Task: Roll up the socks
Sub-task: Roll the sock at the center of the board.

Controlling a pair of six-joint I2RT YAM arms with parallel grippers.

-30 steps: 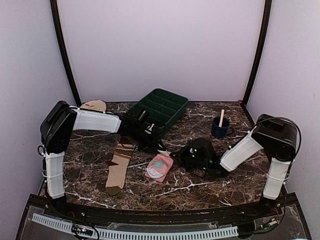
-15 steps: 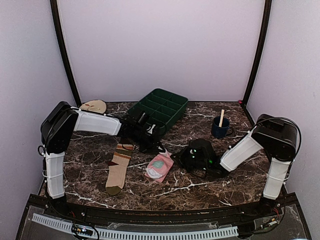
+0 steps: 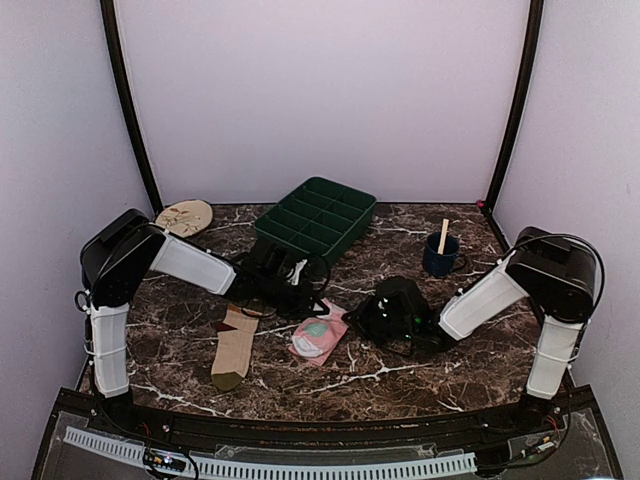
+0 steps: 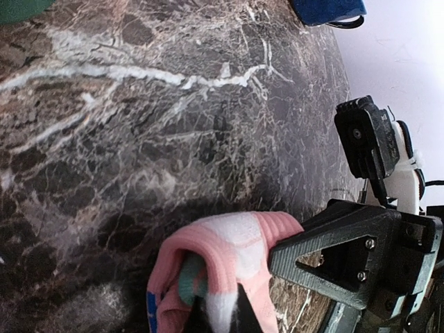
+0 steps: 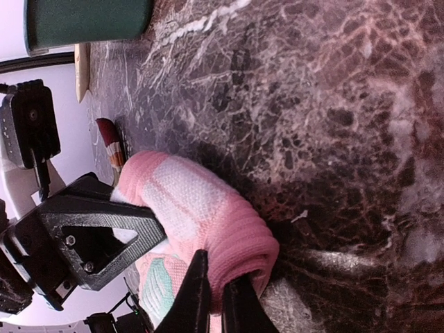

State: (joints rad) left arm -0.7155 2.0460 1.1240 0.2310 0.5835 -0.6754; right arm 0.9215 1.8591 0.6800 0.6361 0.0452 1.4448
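Note:
The pink sock [image 3: 318, 338] lies mid-table, its far end folded over into a thick roll. In the left wrist view my left gripper [image 4: 218, 316] is shut on the folded pink and white edge of the sock [image 4: 236, 243]. In the right wrist view my right gripper [image 5: 214, 298] is shut on the ribbed fold of the same sock [image 5: 201, 208] from the opposite side. From above, the left gripper [image 3: 312, 302] and the right gripper [image 3: 352, 318] meet at the sock's far end. The striped beige sock [image 3: 233, 350] lies flat to the left, its cuff under my left arm.
A green compartment tray [image 3: 318, 215] stands behind the grippers. A blue mug [image 3: 440, 258] with a wooden stick in it is at the back right. A round beige disc [image 3: 185, 215] lies at the back left.
My left arm has swung nearer and lower, now covering the striped sock's cuff. The right gripper has barely moved.

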